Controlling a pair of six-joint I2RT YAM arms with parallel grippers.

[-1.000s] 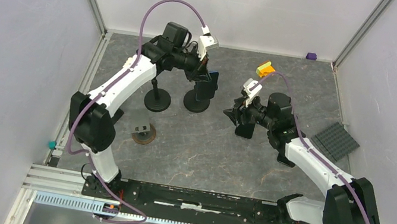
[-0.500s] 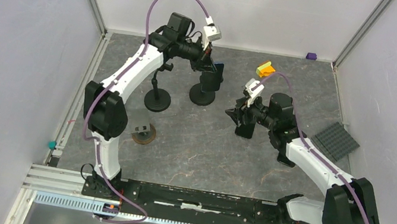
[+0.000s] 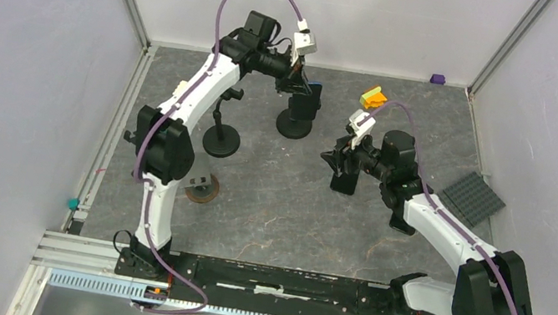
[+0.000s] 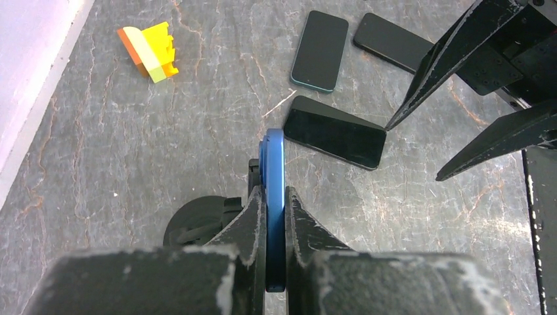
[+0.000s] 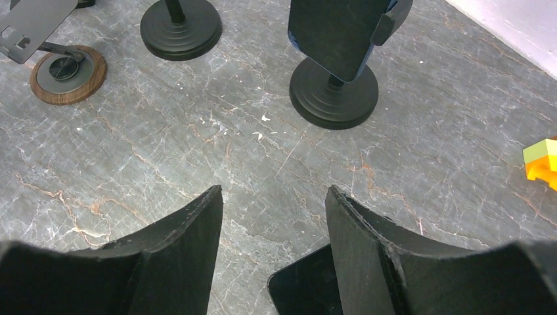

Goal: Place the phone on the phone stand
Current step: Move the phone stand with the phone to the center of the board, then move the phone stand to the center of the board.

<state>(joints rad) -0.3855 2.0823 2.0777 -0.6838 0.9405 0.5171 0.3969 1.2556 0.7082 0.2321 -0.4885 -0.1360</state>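
In the overhead view, the left gripper (image 3: 299, 85) is seen in the upper middle of the frame. It is clamped on a blue phone (image 3: 312, 100), which is held upright directly above the round base of a phone stand (image 3: 294, 126). The right gripper (image 3: 340, 164) hangs just right of centre, well apart from that stand.

The left wrist view adds what the overhead view cannot show. The phone is seen edge-on, pinched tight between the two fingers (image 4: 253, 223), with the stand's base partly hidden below and to the left. Three more phones lie flat on the table (image 4: 98, 164) in the upper right of that frame: a teal-rimmed phone (image 4: 320, 41), a black phone (image 4: 393, 42) beside it, and a third phone (image 4: 335, 131) lower down. A yellow and orange block (image 4: 150, 44) is seen at the upper left.

The right wrist view shows the held phone's dark face at the top of the frame. A clamp (image 5: 392, 16) of the stand is hooked round the phone's right edge. Whether the phone is fully seated in the holder cannot be told.

In that view the right gripper's jaws are spread wide with nothing between them. The corner of a flat phone shows at the bottom edge beneath them. A second stand (image 5: 180, 29) is seen at the top left, and a small stand with a wooden base (image 5: 66, 73) at the far left.
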